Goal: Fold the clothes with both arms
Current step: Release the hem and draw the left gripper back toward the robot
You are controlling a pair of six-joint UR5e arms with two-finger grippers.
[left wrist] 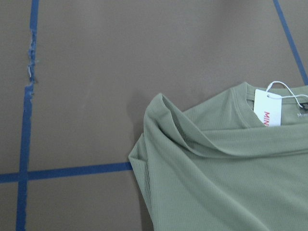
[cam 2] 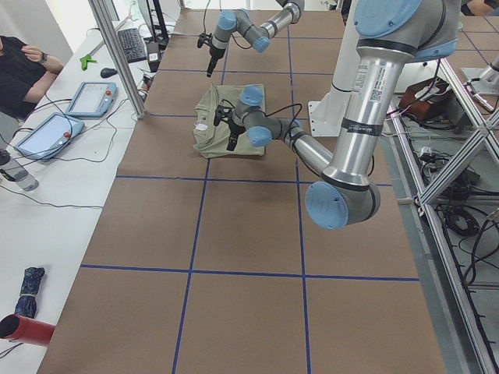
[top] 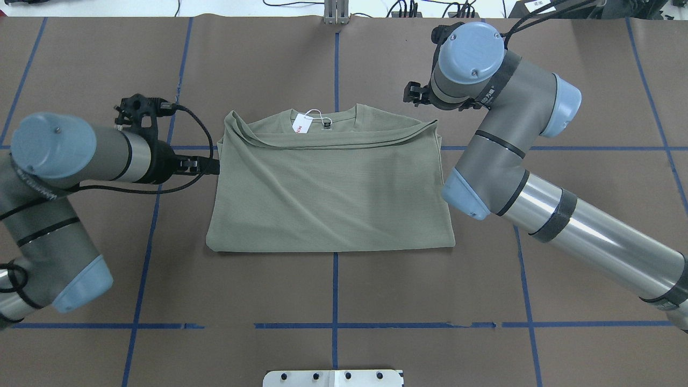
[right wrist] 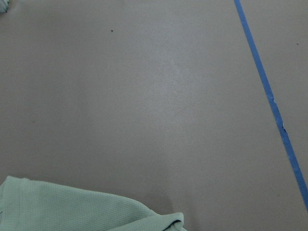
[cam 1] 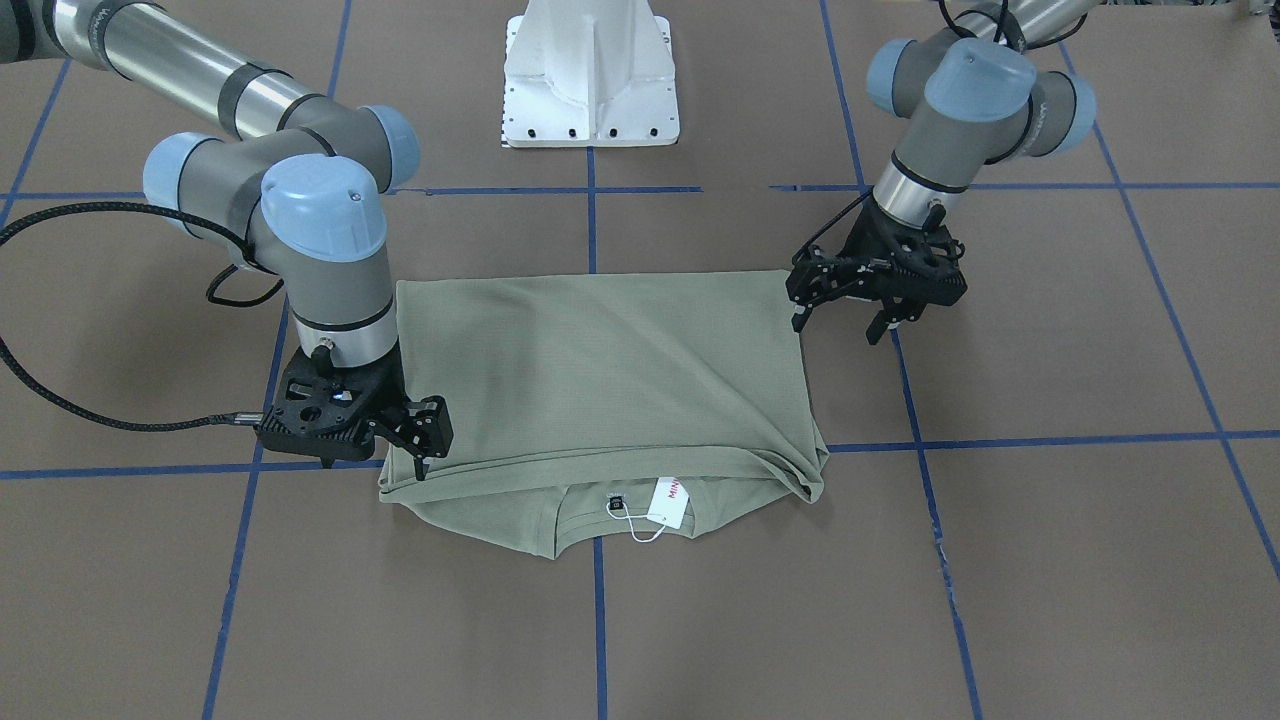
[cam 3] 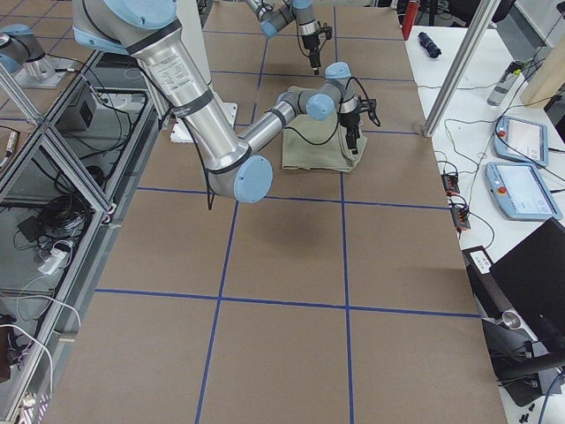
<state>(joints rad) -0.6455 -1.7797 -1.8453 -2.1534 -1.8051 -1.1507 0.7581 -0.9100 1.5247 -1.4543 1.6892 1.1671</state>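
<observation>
The front-facing camera stood across the table (cam 1: 1100, 600) from the robot, looking steeply down, the white pedestal (cam 1: 592, 90) at its top edge. The overhead camera looked forward from behind the robot, the same pedestal at its bottom edge. Two side cameras viewed along the table from opposite ends, from afar. Both wrist cameras looked down at close range. All six views shared the shirt (cam 1: 600, 360).

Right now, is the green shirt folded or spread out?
Folded. The shirt is a neat rectangle with no sleeves sticking out, its hem doubled up near the tag.
</observation>
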